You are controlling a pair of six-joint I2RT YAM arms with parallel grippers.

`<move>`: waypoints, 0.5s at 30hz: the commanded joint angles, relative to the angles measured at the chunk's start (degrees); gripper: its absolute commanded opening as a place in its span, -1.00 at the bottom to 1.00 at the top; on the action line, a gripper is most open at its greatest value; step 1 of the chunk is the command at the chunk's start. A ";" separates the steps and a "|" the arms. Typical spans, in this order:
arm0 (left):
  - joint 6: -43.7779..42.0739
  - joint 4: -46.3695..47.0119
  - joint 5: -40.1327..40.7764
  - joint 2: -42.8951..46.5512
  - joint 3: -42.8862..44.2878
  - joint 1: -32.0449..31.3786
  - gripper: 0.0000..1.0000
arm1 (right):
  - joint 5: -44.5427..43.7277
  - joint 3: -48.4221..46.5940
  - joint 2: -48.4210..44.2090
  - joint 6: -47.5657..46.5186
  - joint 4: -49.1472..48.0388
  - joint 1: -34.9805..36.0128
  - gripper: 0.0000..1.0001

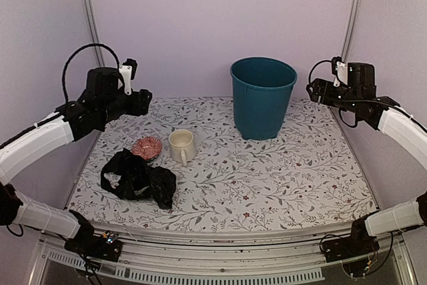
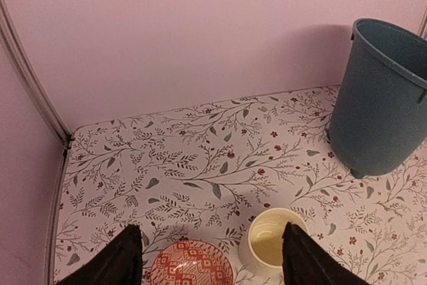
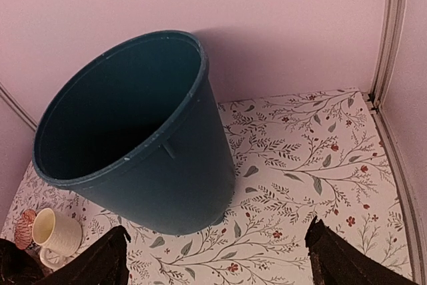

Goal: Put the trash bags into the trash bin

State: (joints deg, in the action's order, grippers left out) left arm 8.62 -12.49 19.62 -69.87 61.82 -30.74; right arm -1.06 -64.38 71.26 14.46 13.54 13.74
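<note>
The left gripper (image 2: pixel 211 230) hangs above and left of the cream mug (image 1: pixel 181 146), fingers spread and empty. The crumpled black trash bag (image 1: pixel 137 179) lies near-left of the mug, well apart from both grippers. The teal trash bin (image 1: pixel 262 98) stands upright to the mug's far right. Farther right of the mug hovers the right gripper (image 1: pixel 315 91), spread wide and empty.

Teal bucket (image 2: pixel 380 105) upright at right edge, cream mug (image 2: pixel 272 245) at lower centre-right, red patterned bowl (image 2: pixel 191 266) just left of it, floral tabletop (image 2: pixel 200 151), left gripper (image 2: pixel 210 259) spread wide along bottom edge.

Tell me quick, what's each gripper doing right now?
Left gripper: open, holding nothing.
Right gripper: open, holding nothing.
</note>
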 commanded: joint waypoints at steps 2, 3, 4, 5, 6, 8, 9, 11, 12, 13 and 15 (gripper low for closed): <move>2.20 -3.61 -4.61 -1.60 2.04 0.01 0.47 | 6.16 3.79 -2.22 4.50 1.37 -2.06 0.90; 2.39 -4.12 -5.38 -1.88 2.17 -0.16 0.48 | 6.68 4.39 -2.26 4.53 1.73 -2.37 0.92; 2.61 -4.66 -6.02 -2.15 2.27 -0.37 0.48 | 7.12 4.70 -2.08 4.54 2.17 -2.62 0.94; 2.82 -5.31 -6.89 -2.40 2.36 -0.67 0.47 | 7.53 4.95 -1.86 4.66 2.67 -2.90 0.94; 2.88 -5.83 -7.77 -2.63 2.45 -1.00 0.46 | 7.80 4.93 -1.47 4.80 3.40 -3.11 0.93; 2.51 -6.73 -10.45 -3.09 2.57 -1.75 0.36 | 8.50 4.47 -0.37 5.08 5.25 -3.41 0.91; 2.32 -7.21 -11.87 -3.33 2.62 -2.19 0.31 | 8.98 4.03 0.22 5.32 6.00 -3.55 0.89; 1.94 -8.30 -14.01 -3.83 2.65 -3.29 0.21 | 9.90 3.02 1.44 5.74 7.33 -3.80 0.85; 1.91 -8.87 -14.97 -4.11 2.73 -3.94 0.17 | 10.20 2.45 1.95 5.88 7.74 -3.90 0.83; 1.89 -9.43 -15.82 -4.44 2.76 -4.65 0.14 | 10.42 1.62 2.55 5.98 8.21 -4.00 0.82; 2.11 -10.47 -16.96 -4.95 2.86 -6.23 0.11 | 10.29 0.01 4.01 6.09 8.97 -4.11 0.80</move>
State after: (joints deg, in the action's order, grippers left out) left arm 10.76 -19.59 7.79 -73.52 63.00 -34.06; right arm 7.53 -60.86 72.93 19.46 19.75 10.17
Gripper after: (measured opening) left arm 0.568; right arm 0.907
